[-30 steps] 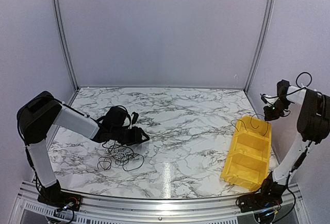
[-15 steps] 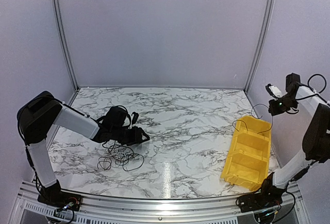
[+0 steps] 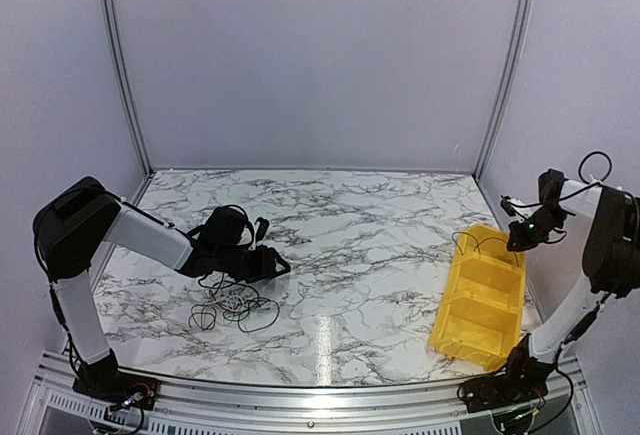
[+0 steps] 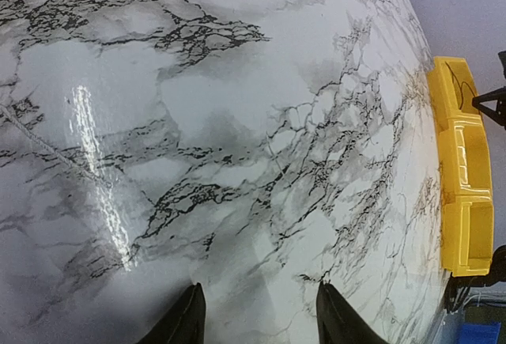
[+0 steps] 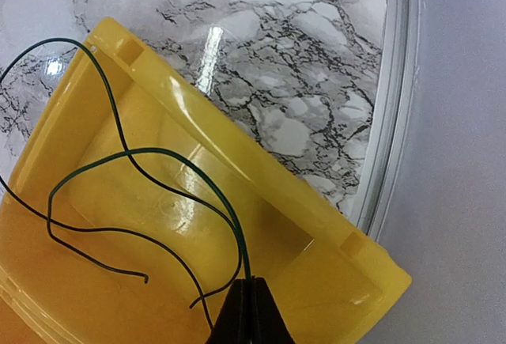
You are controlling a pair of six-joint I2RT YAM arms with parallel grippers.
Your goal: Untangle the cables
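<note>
A tangle of thin black cables point(image 3: 236, 304) lies on the marble table at the front left. My left gripper point(image 3: 272, 266) hovers just behind and to the right of it. In the left wrist view that gripper point(image 4: 257, 289) is open, with only bare marble between its fingers. My right gripper point(image 3: 517, 238) hangs over the far end of the yellow bin point(image 3: 481, 300). In the right wrist view it point(image 5: 251, 282) is shut on a thin dark green cable point(image 5: 118, 154), which curls in loops over the bin's far compartment point(image 5: 237, 115). A black strand curls beside it.
The yellow bin point(image 4: 463, 162) has three compartments and stands at the table's right side, near the right arm's base. The enclosure's metal rail point(image 5: 387, 99) and wall run close behind the bin.
My right gripper rose toward the right wall, then came back down over the bin's far end with the cable. The left arm and the tangle have not moved.
</note>
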